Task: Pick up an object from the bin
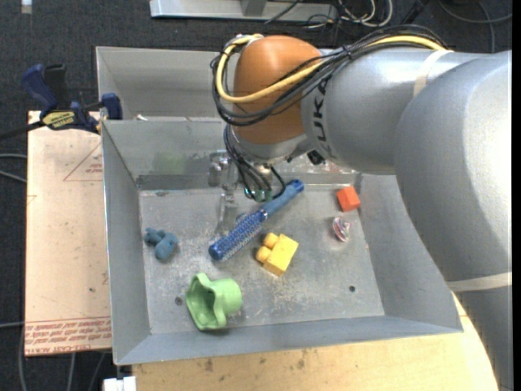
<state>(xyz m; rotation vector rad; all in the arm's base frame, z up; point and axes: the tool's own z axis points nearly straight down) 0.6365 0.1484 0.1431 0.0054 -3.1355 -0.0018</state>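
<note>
The gripper [241, 187] hangs just over the blue brush [244, 228], which lies aslant on the floor of the bin [122, 218]. How wide it stands, I cannot tell. A yellow block [277, 252] sits just beside the brush.

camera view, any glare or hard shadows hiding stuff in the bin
Camera view: soft, even light; only faint shadows hug the yellow plastic block and the green plastic cup-shaped toy. Camera view: a sheen sits on the robot's orange wrist cover, a soft one on the grey metal bin floor; the blue bristle brush by the claw is plainly lit.
</note>
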